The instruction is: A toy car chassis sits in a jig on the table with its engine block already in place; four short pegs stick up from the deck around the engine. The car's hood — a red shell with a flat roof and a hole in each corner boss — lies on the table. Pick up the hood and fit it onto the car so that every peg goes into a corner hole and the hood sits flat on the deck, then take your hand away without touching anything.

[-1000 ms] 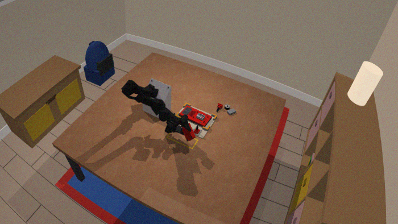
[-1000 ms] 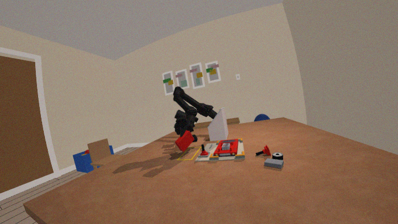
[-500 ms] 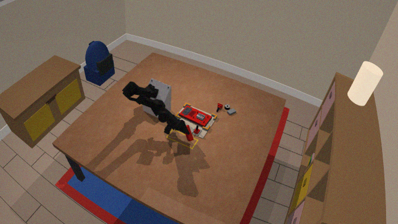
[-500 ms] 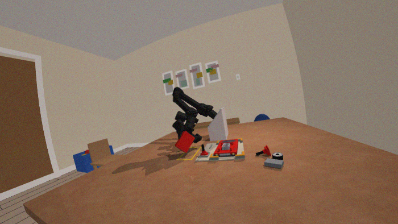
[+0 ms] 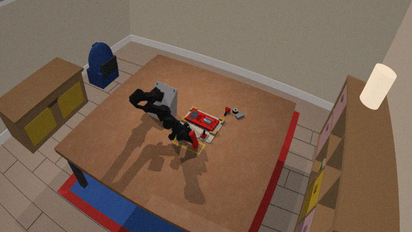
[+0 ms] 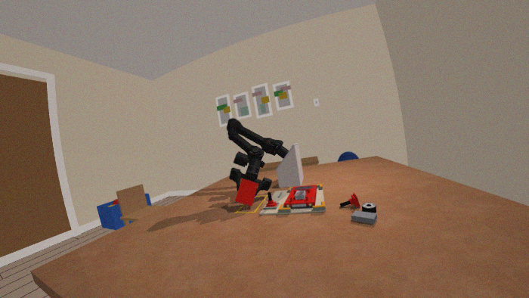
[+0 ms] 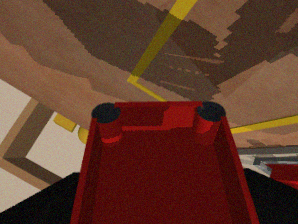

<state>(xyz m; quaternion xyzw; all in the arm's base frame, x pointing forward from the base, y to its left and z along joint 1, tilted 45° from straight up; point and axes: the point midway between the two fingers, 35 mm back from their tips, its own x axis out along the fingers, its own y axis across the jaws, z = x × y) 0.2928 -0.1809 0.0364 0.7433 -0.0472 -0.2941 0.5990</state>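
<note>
The red hood (image 5: 193, 139) (image 6: 247, 192) (image 7: 162, 172) is in my gripper (image 5: 190, 138) (image 6: 252, 185) (image 7: 161, 180), which is shut on it by its two sides. The hood is steeply tilted, close above the yellow outline (image 5: 185, 148) (image 6: 245, 212) (image 7: 161, 40) on the table. The wrist view shows its hollow underside and two dark-ended corner bosses; its other end is out of that frame. The red chassis (image 5: 199, 117) (image 6: 291, 198) sits in the pale jig (image 5: 210, 139) (image 6: 277, 197), beside the held hood. The engine block (image 5: 208, 120) (image 6: 300, 194) is on its deck, with small pegs around it.
A red piece with a black stalk (image 5: 203, 135) (image 6: 270, 203) stands on the jig's near side, close to the hood. Beyond the jig lie another red-and-black piece (image 5: 227, 110) (image 6: 354, 200), a wheel (image 5: 235, 110) (image 6: 369, 207) and a grey block (image 5: 239, 115) (image 6: 363, 217).
</note>
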